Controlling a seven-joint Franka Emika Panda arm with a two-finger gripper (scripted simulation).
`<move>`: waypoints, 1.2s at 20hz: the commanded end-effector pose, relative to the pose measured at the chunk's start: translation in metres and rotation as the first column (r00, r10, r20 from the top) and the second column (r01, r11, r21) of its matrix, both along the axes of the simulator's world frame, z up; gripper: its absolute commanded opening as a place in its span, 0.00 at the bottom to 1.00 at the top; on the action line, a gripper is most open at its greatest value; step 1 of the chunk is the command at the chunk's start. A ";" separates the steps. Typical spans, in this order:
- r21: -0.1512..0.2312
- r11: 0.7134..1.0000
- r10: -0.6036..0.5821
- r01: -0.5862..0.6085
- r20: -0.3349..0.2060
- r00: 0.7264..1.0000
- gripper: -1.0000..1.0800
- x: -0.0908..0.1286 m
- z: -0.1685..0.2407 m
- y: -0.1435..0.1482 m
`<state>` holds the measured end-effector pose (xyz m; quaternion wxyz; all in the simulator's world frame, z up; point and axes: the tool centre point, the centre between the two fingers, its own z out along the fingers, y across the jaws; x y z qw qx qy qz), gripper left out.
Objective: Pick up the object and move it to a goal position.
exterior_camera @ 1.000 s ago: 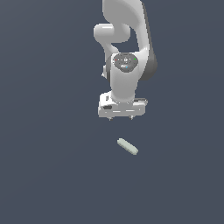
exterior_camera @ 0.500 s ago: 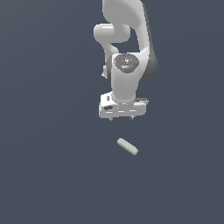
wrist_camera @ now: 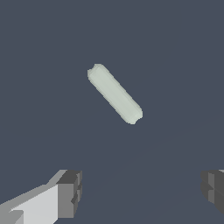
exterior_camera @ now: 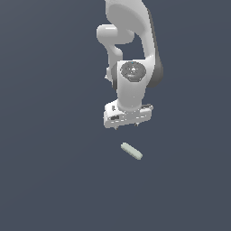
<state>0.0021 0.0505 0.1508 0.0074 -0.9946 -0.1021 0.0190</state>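
Fingers (wrist_camera: 141,192) spread wide, bar (exterior_camera: 131,151) lying free on surface, offset and diagonal. Your risk: descend unaligned, fingertip clips bar, knocks it aside.

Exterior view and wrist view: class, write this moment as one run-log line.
phase: approach | claw: open, empty, above surface | pale grey-green rounded bar: lying flat, ungrasped, apart from claw

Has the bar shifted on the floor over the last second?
No. The bar lies at the same spot, apart from the open gripper above it.

Distant exterior view, close downward wrist view.
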 end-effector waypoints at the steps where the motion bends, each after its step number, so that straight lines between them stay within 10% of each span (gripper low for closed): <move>1: -0.001 0.999 0.054 -0.054 0.003 0.999 0.96 0.006 -0.006 0.002; 9: -0.005 0.959 0.284 -0.284 0.014 0.959 0.96 0.029 -0.031 0.012; 24: -0.010 0.790 0.613 -0.613 0.035 0.789 0.96 0.062 -0.075 0.029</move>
